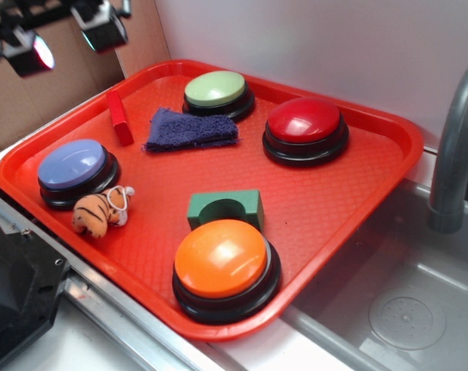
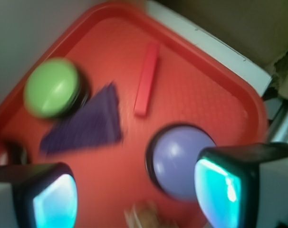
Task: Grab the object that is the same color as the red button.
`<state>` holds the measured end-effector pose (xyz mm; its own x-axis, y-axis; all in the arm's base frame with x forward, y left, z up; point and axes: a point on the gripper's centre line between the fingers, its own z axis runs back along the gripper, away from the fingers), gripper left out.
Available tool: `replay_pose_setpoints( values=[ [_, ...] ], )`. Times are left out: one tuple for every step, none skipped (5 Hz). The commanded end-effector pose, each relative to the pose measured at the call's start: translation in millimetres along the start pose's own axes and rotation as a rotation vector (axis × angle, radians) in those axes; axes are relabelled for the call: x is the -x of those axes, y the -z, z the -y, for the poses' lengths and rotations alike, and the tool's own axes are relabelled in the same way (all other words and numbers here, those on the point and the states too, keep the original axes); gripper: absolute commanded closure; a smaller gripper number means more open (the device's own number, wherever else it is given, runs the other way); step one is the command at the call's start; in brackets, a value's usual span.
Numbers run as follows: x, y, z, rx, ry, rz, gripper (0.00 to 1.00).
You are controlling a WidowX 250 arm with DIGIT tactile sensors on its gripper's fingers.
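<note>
The object, a small narrow red block (image 1: 119, 117), lies on the red tray (image 1: 373, 178) near its back left rim, left of a purple cloth. In the blurred wrist view the red block (image 2: 147, 78) lies ahead of the fingers, toward the tray's far side. The red button (image 1: 304, 121), a glossy dome on a black base, sits at the tray's back right. My gripper (image 1: 64, 39) hangs high above the tray's back left corner, open, with nothing between its fingers (image 2: 53, 199). From the wrist, the gripper (image 2: 137, 197) is above bare tray beside the blue button.
On the tray are a green button (image 1: 215, 90), a purple cloth (image 1: 191, 129), a blue button (image 1: 72, 165), a tiger toy (image 1: 101, 212), a green arch block (image 1: 225, 209) and an orange button (image 1: 221, 259). A sink (image 1: 404, 309) and faucet (image 1: 454, 147) lie to the right.
</note>
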<state>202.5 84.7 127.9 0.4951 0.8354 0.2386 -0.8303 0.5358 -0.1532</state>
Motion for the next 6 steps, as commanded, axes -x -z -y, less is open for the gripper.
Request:
replay_pose_setpoints(
  values=[
    [-42, 55, -15, -0.107, -0.174, 0.125, 0.00],
    [-53, 72, -16, -0.154, -0.150, 0.131, 0.00],
    [-60, 96, -15, -0.128, -0.128, 0.140, 0.00],
    [-61, 105, -20, -0.110, -0.175, 0.128, 0.00],
    [-58, 110, -22, -0.114, -0.215, 0.142, 1.00],
    [-66, 99, -21, -0.077, -0.156, 0.073, 1.00]
  ],
)
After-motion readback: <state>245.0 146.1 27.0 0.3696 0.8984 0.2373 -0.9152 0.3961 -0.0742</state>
